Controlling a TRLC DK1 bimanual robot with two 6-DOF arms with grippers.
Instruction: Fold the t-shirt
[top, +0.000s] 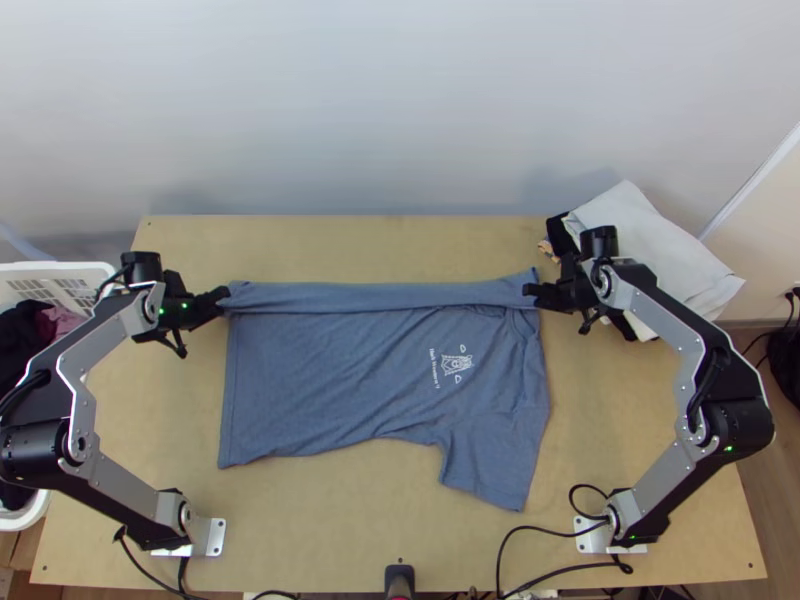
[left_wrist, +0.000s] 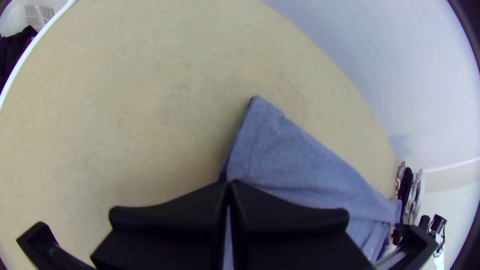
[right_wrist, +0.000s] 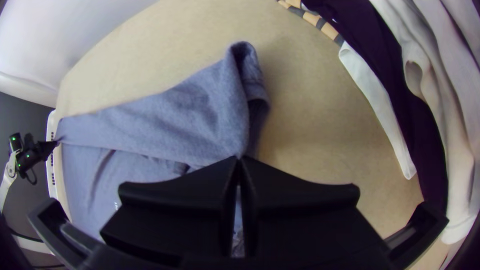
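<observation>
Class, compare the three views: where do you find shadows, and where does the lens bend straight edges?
Top view: faint shadows on the wall, the far edge of the table nearly straight; left wrist view: that edge bows strongly, right-hand corners dark; right wrist view: similar bowing, soft shadow beside the shirt.

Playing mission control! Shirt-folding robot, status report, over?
Left black gripper, right black gripper: shut on blue cloth t-shirt. Far side folded over, rest spread. Pale clothes pile beside right gripper.

From high up, I look steeply down on the surface (top: 330, 530). My close-in wrist views share the t-shirt (top: 320, 370).
</observation>
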